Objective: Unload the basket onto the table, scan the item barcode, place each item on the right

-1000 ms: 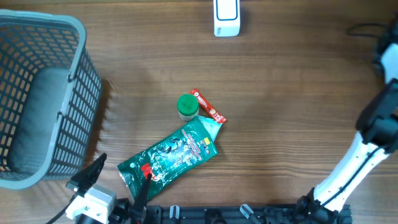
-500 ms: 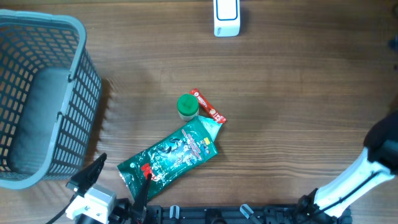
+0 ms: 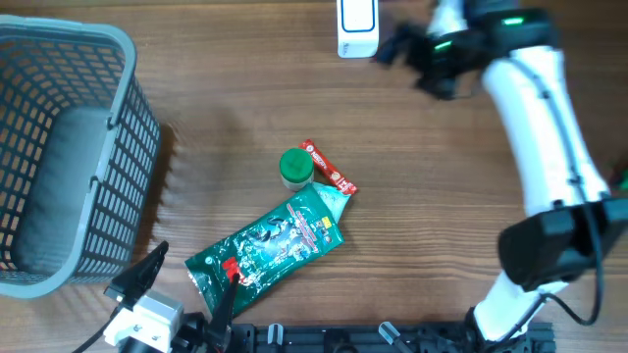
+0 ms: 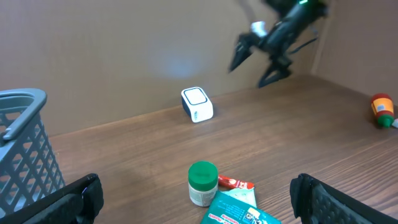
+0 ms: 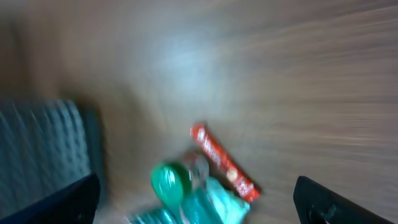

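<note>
A white barcode scanner (image 3: 356, 27) stands at the table's far edge, also visible in the left wrist view as the scanner (image 4: 197, 104). Mid-table lie a green-lidded bottle (image 3: 296, 167), a red snack bar (image 3: 330, 169) and a green pouch (image 3: 265, 245), all touching. My right gripper (image 3: 414, 63) hovers open and empty just right of the scanner. Its wrist view is blurred; it shows the bottle (image 5: 168, 180), bar (image 5: 222, 163) and pouch (image 5: 208, 208) below. My left gripper (image 3: 184, 284) rests open and empty at the near edge, beside the pouch.
A grey mesh basket (image 3: 126, 118) fills the left side of the table. An orange-red bottle (image 4: 382, 109) lies at the far right. The right arm (image 3: 545, 127) spans the right half from the near edge to the back.
The right arm has swung from the table's right edge up and leftward to just beside the scanner. The left arm and the items have stayed put.
</note>
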Tool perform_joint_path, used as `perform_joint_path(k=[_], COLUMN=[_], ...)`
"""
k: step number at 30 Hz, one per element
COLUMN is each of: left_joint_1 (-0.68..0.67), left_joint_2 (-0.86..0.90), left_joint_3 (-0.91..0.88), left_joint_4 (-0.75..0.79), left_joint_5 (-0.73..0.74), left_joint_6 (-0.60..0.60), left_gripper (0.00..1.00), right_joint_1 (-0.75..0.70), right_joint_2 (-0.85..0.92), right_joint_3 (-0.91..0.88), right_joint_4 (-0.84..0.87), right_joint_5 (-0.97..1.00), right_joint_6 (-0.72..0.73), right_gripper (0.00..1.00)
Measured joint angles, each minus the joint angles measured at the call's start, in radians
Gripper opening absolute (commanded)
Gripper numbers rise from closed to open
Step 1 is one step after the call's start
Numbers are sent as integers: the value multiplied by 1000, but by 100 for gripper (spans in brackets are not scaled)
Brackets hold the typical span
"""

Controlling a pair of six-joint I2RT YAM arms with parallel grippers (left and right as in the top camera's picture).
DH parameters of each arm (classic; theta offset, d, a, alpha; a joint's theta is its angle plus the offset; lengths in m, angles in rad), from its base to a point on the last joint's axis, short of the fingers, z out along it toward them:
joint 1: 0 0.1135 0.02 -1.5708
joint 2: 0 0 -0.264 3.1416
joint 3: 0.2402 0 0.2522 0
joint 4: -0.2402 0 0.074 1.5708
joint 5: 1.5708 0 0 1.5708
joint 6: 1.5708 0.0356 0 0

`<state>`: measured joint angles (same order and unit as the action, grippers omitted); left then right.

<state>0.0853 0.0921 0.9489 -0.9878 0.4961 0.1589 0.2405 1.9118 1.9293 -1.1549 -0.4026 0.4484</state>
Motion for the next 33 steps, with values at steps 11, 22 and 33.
perform_joint_path(k=[11,22,33], left_joint_1=[0,0,0], left_joint_2=[0,0,0], left_joint_3=[0,0,0], left_joint_4=[0,0,0], left_joint_5=[0,0,0], left_joint_6=[0,0,0], left_gripper=[100,100,100], right_joint_1=[457,497,503], right_joint_2=[149,221,232], right_joint_3=[-76,-110,-257], right_joint_4=[0,105,246], right_joint_5=[274,306,304], right_joint_6=[-429,-620,-629], right_gripper=[100,100,85])
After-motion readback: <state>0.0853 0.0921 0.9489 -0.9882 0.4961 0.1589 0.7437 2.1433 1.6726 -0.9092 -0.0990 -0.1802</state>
